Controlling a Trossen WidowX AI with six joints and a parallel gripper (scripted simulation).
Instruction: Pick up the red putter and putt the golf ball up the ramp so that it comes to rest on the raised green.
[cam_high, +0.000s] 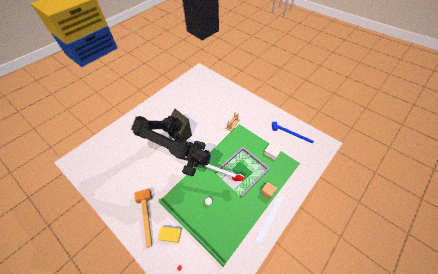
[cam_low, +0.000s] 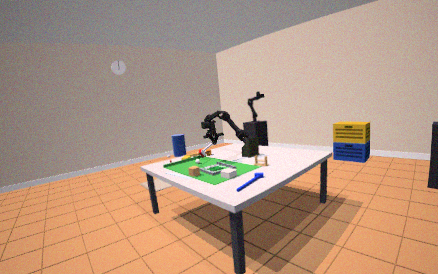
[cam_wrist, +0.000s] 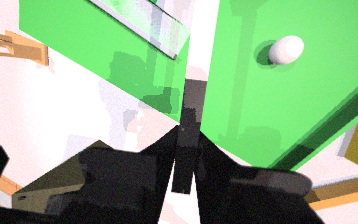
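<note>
Gripper (cam_high: 204, 163): clamped on red putter (cam_high: 226, 173), head above the raised green (cam_high: 243, 168)
Golf ball (cam_high: 208, 201): on the green mat (cam_high: 210, 225), open turf around it, near the front edge
Obstacles: tan block (cam_high: 269, 189), white block (cam_high: 273, 151) beside the ramp
</note>
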